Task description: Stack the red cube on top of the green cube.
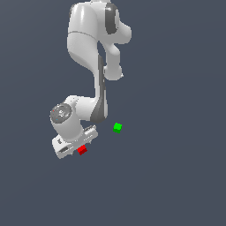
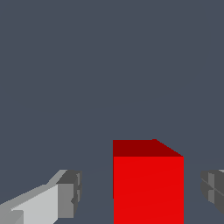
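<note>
Red cube is what you are after, but take the scene from the biggest thing down: your arm reaches down and bends so that the gripper sits low over the cube, toward the exterior view's left. In the wrist view the gripper stands wide apart, one finger on each side of the cube with a clear gap to both, so it has hold of nothing yet. By my reading you are at the grasp step: the approach looks done, while closing, lifting, carrying and placing are all left. The green cube lies apart from the red one, toward the exterior view's right and a little farther up that picture, bare on top. The red cube rests flat, just at the gripper's edge; being a cube it has no long axis, and in the wrist view one face sits nearly square to the camera, roughly in line between the fingers.
</note>
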